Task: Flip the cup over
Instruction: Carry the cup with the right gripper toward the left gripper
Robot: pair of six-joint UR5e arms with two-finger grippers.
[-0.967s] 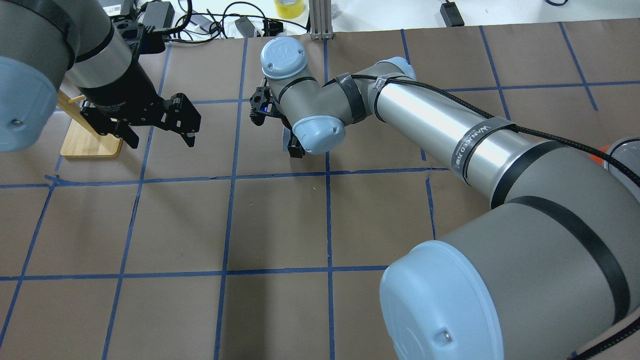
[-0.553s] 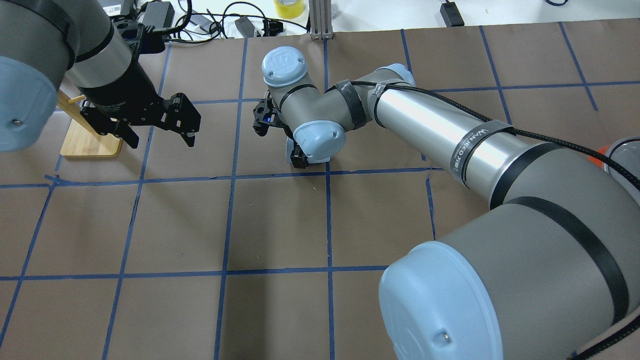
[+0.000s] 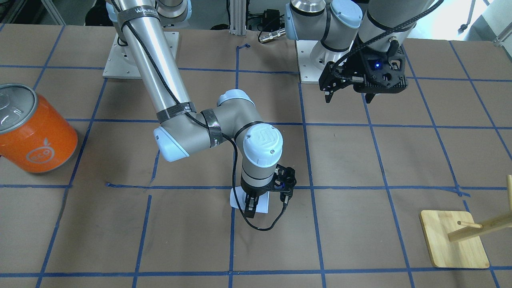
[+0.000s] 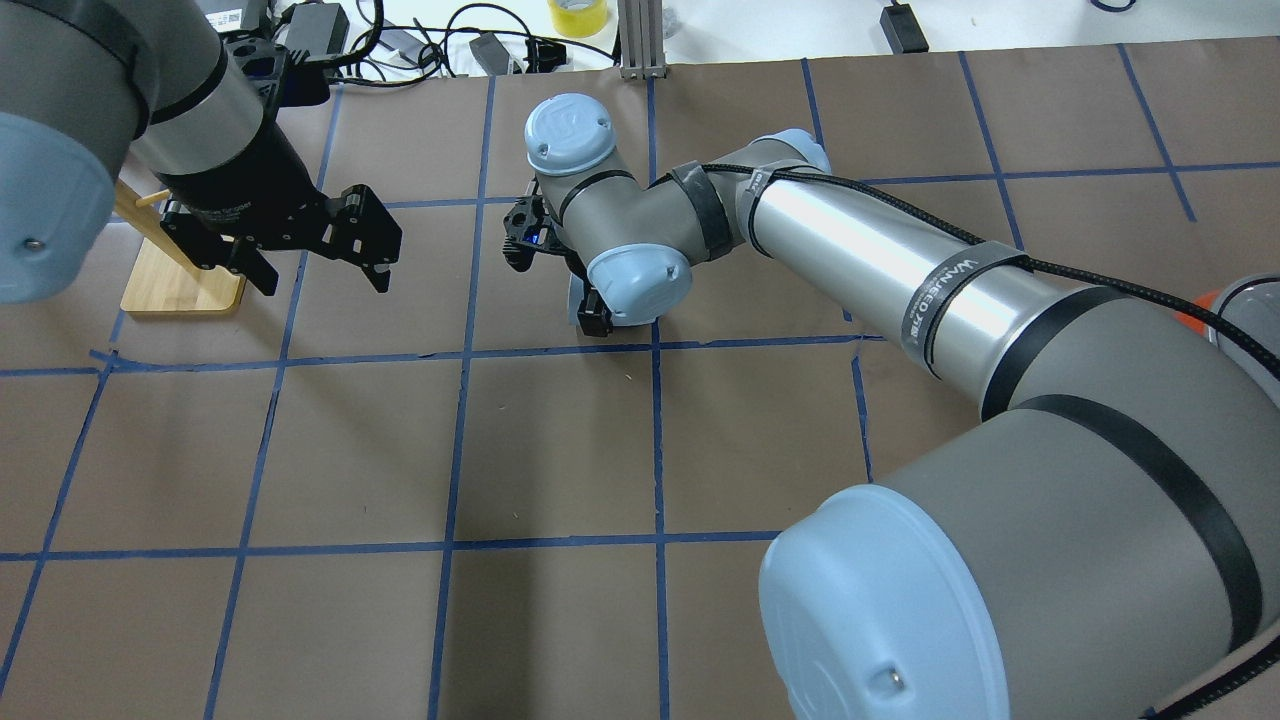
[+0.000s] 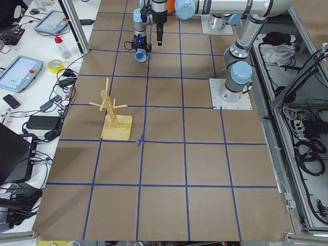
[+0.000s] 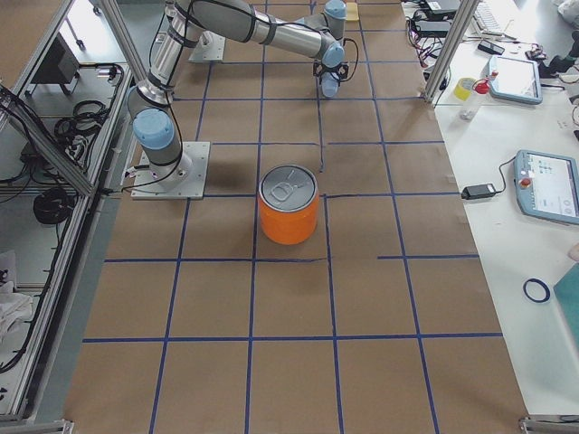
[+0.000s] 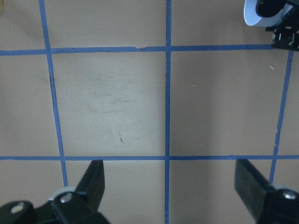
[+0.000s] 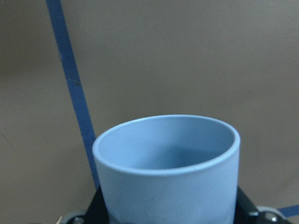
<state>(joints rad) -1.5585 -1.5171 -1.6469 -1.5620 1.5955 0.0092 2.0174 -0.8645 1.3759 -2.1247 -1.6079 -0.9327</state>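
Note:
The pale blue cup [image 8: 168,172] is between my right gripper's fingers, its bluish open mouth facing toward the wrist camera. It shows as a pale patch [image 3: 260,203] under the right wrist, and as a sliver in the overhead view [image 4: 574,298]. My right gripper [image 3: 250,209] is shut on it, low over a blue tape line; I cannot tell whether the cup touches the table. It also shows at the left wrist view's top right [image 7: 258,14]. My left gripper [image 4: 325,280] is open and empty, hovering apart to the left [image 7: 173,186].
A large orange can with a grey lid [image 3: 36,132] stands on the robot's right side. A wooden peg stand [image 4: 180,285] is beside the left arm. Cables and a yellow tape roll [image 4: 578,15] lie past the table's far edge.
My right wrist sank a little lower and nearer the robot with the cup in its fingers, then held still. The left arm has not moved.

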